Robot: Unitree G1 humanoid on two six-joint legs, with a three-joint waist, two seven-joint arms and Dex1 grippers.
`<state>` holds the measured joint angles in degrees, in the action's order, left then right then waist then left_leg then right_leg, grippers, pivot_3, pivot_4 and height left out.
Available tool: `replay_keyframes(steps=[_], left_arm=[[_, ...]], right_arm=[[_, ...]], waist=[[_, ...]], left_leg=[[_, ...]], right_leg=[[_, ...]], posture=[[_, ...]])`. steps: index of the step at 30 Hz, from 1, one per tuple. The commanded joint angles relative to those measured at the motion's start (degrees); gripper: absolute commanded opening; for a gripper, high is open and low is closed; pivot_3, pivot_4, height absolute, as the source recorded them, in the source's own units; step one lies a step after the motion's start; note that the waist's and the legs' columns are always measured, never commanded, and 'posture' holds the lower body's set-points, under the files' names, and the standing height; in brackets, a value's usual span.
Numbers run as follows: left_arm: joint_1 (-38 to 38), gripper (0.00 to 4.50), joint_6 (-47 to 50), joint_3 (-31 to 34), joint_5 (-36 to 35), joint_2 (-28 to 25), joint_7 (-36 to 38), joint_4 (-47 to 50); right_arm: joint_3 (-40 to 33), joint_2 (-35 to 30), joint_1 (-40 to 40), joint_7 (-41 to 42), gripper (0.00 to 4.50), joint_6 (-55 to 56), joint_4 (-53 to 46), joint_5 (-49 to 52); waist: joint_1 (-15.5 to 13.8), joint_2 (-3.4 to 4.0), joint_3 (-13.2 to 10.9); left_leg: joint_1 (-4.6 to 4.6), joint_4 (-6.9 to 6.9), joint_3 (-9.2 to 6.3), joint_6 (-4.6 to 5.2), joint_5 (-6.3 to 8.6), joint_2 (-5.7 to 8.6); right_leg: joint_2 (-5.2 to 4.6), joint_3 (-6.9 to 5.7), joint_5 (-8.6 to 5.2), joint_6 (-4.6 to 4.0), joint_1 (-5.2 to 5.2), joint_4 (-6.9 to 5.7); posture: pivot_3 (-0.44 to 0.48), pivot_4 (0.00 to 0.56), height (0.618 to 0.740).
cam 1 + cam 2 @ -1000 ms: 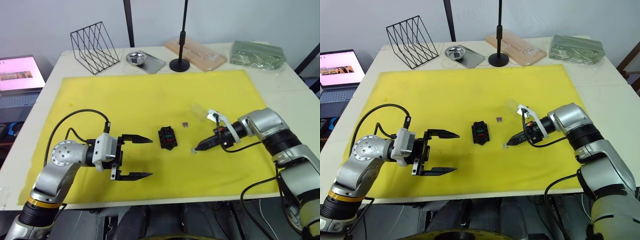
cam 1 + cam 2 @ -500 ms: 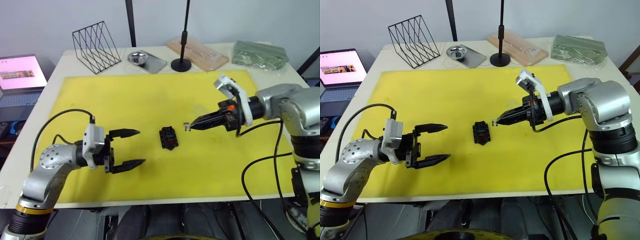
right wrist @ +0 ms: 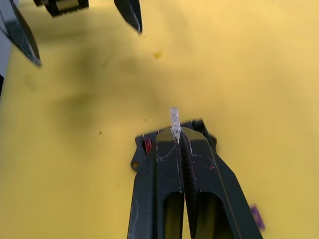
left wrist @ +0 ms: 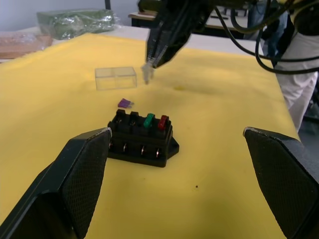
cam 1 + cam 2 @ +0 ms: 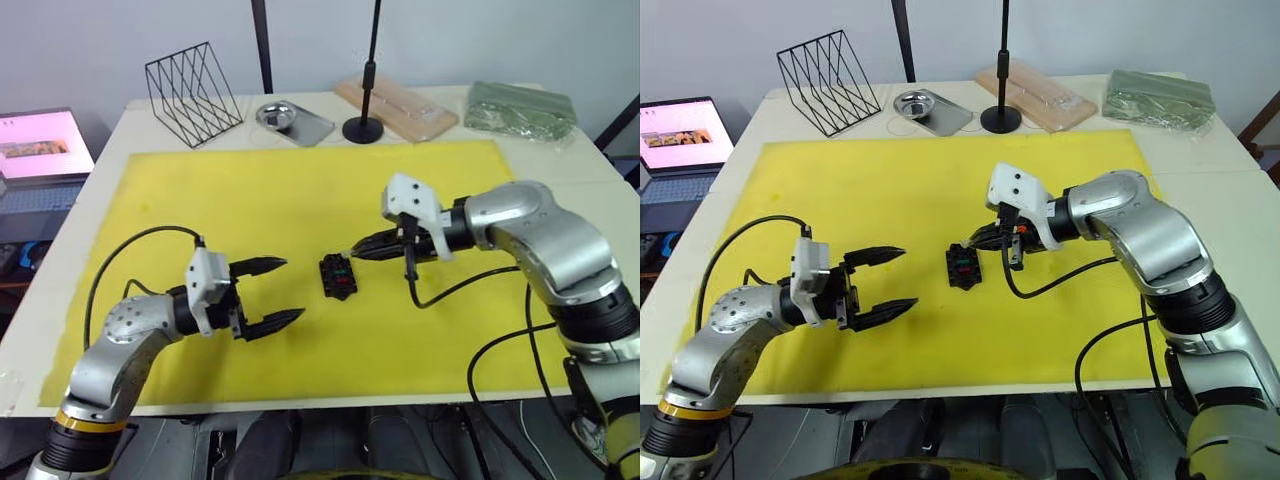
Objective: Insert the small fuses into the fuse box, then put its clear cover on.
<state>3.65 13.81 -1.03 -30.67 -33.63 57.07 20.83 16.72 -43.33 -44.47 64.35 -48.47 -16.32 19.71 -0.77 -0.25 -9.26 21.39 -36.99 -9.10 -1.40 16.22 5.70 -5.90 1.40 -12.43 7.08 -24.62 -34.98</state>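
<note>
The worktop (image 5: 90, 210) is covered by a big yellow mat (image 5: 250, 200), and the fuse box (image 5: 337, 276) lies near the middle of this mat. I take the fuse box as the landmark.

Behind the fuse box, at the far edge of the worktop, there are a black wire rack (image 5: 190, 90), a metal tray (image 5: 290, 120), the round base of a black stand (image 5: 361, 129), a clear packaging with a wooden board (image 5: 395, 103) and a green bag (image 5: 518, 106). A laptop (image 5: 40, 150) is far to the left of the fuse box, beside the worktop.

The right pincer (image 5: 355, 250) is just beside the fuse box, a little above its right far corner. It is closed narrow on the greyish clear fuse (image 3: 174, 118), which sticks out from the tips. The left pincer (image 5: 282, 292) is to the left of the fuse box, apart from it, with its jaws wide and nothing between them.

The clear cover (image 4: 115, 77) lies on the mat beyond the fuse box in the left wrist view. In the fuse box, a green fuse (image 4: 148, 120) and a red fuse (image 4: 162, 122) stand side by side in their slots. The purple fuse (image 4: 124, 103) lies flat on the mat, between the fuse box and the clear cover
</note>
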Motion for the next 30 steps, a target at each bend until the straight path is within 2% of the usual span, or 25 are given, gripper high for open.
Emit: replay_keyframes(steps=[1, 12, 30], left_arm=[[1.37, 4.50, -2.55, -1.13, 1.93, 1.28, -0.46, -0.37], [4.62, 4.50, -6.19, -4.45, 7.07, 6.02, -1.95, -5.58], [5.73, 4.50, -7.88, -4.23, 7.74, 5.51, -0.30, -8.42]], right_arm=[[0.82, 1.18, -1.57, -0.66, 0.03, 3.72, 1.09, -1.91], [4.36, 4.23, -1.44, -0.11, 0.03, 11.22, 6.62, -6.04], [4.80, 5.27, -0.41, 4.53, 0.03, 19.07, 12.92, -8.50]], waist=[[0.05, 0.00, 0.00], [0.10, 0.00, 0.00], [0.13, 0.00, 0.00]], left_leg=[[0.00, 0.00, -0.01, 0.00, 0.00, 0.00], [0.00, 0.01, -0.03, -0.01, 0.00, 0.00], [-0.01, 0.01, -0.04, -0.01, 0.00, 0.00]], right_leg=[[0.01, -0.01, 0.00, 0.00, 0.00, 0.00], [0.01, -0.01, 0.00, -0.01, -0.02, 0.00], [0.02, -0.01, 0.01, -0.01, -0.02, -0.01]], posture=[[0.000, 0.150, 0.740], [0.000, 0.150, 0.740], [0.000, 0.150, 0.740]])
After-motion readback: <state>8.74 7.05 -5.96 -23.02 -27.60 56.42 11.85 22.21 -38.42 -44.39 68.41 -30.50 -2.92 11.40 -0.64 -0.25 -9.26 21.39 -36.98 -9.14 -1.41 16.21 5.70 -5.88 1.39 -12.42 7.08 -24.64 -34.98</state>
